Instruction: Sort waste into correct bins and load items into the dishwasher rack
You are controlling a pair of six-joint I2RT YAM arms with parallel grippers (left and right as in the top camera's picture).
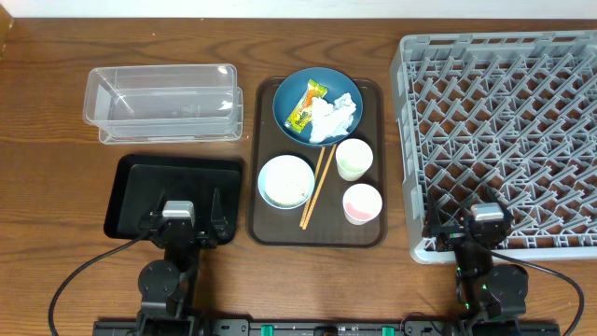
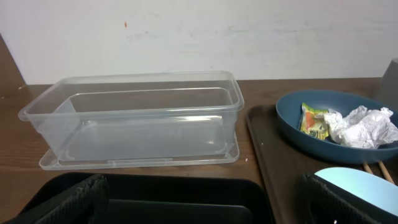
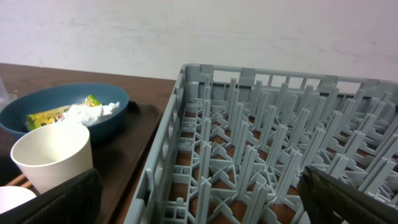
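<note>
Left pincer (spread wide) overhangs black tray.

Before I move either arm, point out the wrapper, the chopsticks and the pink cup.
wrapper (image 1: 306, 105): overhead view, middle of its printed face.
chopsticks (image 1: 314, 187): overhead view, midway along the pair.
pink cup (image 1: 362, 203): overhead view, inside its open mouth.

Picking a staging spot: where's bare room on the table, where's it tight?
Free: tabletop left of the clear tub and black tray; both bins and the rack empty. Tight: brown tray, packed with bowls, cups, chopsticks; slim gap to rack.
</note>
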